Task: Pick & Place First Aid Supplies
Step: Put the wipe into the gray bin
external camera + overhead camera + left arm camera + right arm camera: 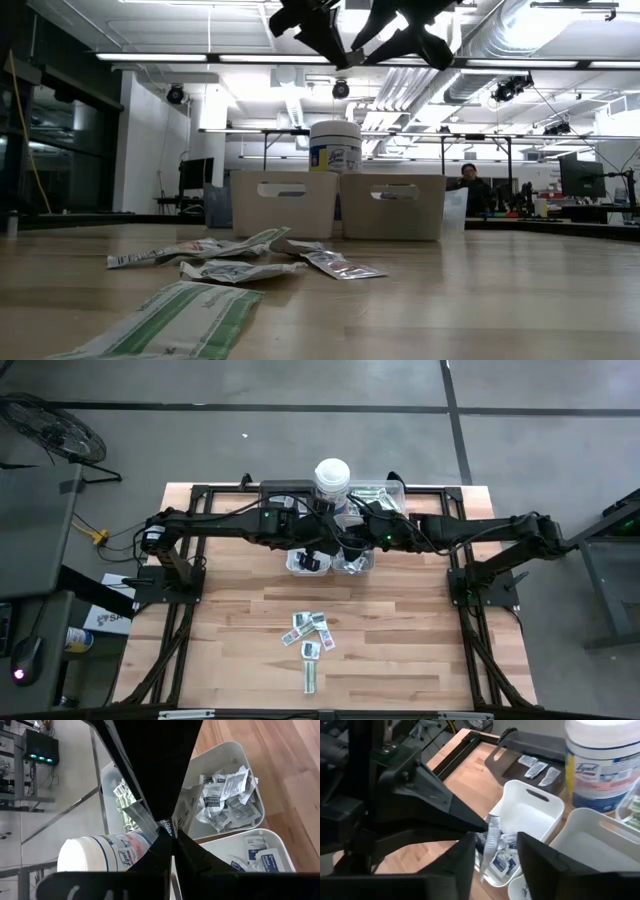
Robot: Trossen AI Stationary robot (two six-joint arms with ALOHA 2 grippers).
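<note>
Above the two white bins at the far middle of the table, the left gripper (pixel 482 827) is clamped on a narrow packet (pixel 491 831) whose print cannot be read. The right gripper (pixel 496 849) faces it from just beside, its fingers apart on either side of that same packet, not pressed on it. Below, the left bin (pixel 532 812) holds white sachets (pixel 500 860) with blue marks. Behind the bins stands a white canister (pixel 605 762) with a label reading "Lysol". Nearer on the wooden table (pixel 400 650), a small cluster of packets (pixel 312 635) lies well apart from the bins.
</note>
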